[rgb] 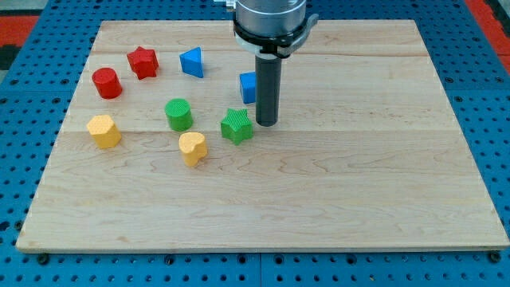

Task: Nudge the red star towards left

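While my tip [267,123] presses down on the bench [335,191] near its middle, note that this arm carries no pincer at all, just a straight dark rod under a grey collar, so nothing opens, nothing closes and nothing is held. The red star [143,61] sits well apart from my tip, far off toward the view's left and up toward the view's top, close to the bench's upper-left corner. It is a bright, solid red, squat and chunky, its short points blunt and rounded, lying flat with the star outline facing up and darker red down its sides. Just beside my tip on the view's left, almost touching it, stands the green star [237,125]. Right behind the rod, toward the view's top and partly hidden by it, is a blue block [248,87] whose shape I cannot make out fully. Further left of my tip comes the green cylinder [178,114], and below that, toward the view's bottom, the yellow heart [192,147]. Between my tip and the red star, up toward the view's top, sits the blue triangle [191,61], near the star's right side. Beyond the star on the view's left and a little lower rests the red cylinder [106,82], and lower again a yellow block [103,130].
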Controlling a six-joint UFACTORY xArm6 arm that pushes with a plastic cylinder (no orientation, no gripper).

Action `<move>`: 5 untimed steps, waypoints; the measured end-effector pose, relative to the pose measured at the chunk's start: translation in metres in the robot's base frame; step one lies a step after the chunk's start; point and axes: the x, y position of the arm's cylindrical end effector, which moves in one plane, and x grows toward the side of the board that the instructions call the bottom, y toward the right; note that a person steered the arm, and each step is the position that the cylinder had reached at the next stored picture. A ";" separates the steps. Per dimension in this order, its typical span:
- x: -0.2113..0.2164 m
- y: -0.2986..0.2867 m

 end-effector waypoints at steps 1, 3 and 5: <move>-0.026 -0.046; -0.094 -0.148; -0.090 -0.161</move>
